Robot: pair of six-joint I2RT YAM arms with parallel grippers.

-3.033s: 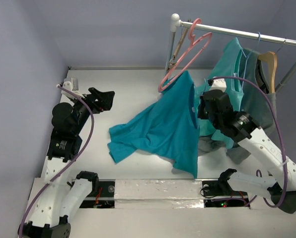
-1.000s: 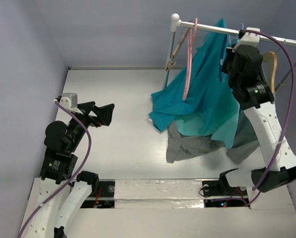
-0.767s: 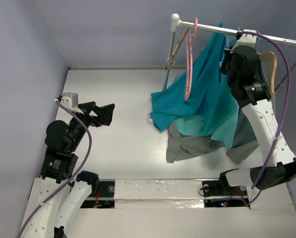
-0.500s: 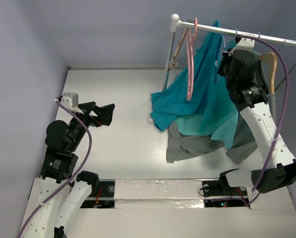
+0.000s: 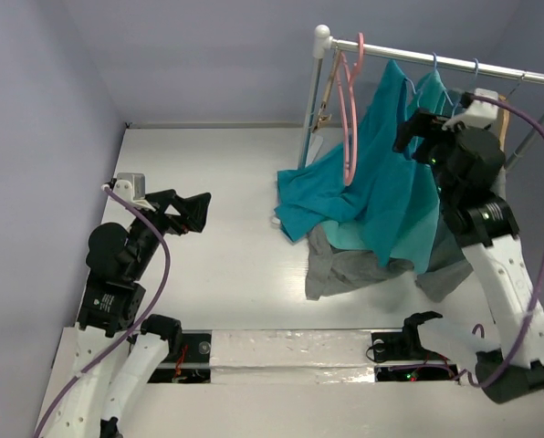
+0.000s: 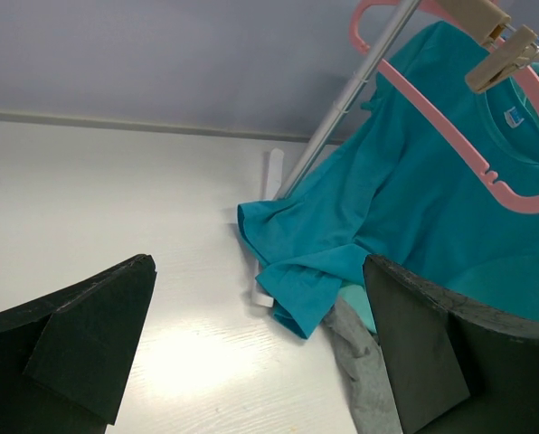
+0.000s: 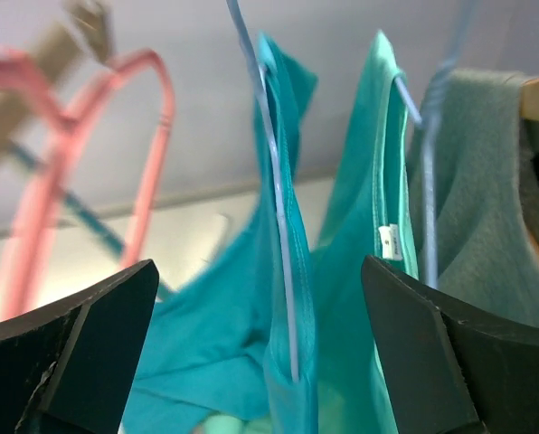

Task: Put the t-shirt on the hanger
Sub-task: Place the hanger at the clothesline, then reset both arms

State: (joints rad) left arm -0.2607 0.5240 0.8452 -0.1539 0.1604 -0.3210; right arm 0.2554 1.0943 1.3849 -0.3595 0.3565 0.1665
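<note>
The teal t-shirt (image 5: 372, 173) hangs from the rail on the thin light-blue hanger (image 7: 274, 181), whose wire runs inside its neck. Its lower hem and one sleeve (image 6: 315, 280) trail onto the white table. My right gripper (image 5: 414, 133) stands open just right of the shirt's collar, touching nothing; in the right wrist view the gripper (image 7: 259, 271) frames the hanger wire and the t-shirt (image 7: 215, 362) from a short way off. My left gripper (image 5: 188, 210) is open over the table's left side, well away from the t-shirt (image 6: 414, 199).
A thick pink hanger (image 5: 350, 119) hangs left of the shirt on the metal rail (image 5: 464, 66). A lighter teal shirt (image 5: 427, 214) and a wooden hanger (image 5: 496, 114) with grey cloth hang to the right. A grey garment (image 5: 354, 269) lies on the table below. The rail's post (image 5: 310, 100) stands behind.
My right gripper has opened, let go at the shirt's collar and drawn back to the right. The t-shirt now hangs by itself on the rail. The left arm has moved a little.
</note>
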